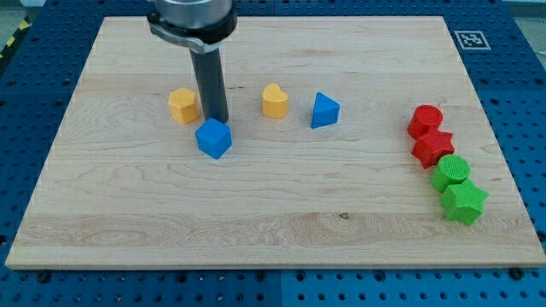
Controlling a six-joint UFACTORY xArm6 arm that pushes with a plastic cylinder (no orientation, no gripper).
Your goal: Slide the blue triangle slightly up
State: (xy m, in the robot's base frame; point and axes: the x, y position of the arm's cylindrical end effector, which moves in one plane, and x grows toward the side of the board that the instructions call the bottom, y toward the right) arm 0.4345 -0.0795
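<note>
The blue triangle (324,110) sits on the wooden board (273,205) right of centre, near the view's top half. My tip (217,118) is well to its left, touching or just above the top edge of a blue cube (213,138). A yellow heart-shaped block (274,100) lies between my tip and the blue triangle. The rod comes down from the view's top.
A yellow hexagon-like block (182,106) sits just left of the rod. At the view's right stand a red cylinder (425,120), a red star (433,147), a green cylinder (450,173) and a green star (463,203). A marker tag (471,38) is at the board's top right corner.
</note>
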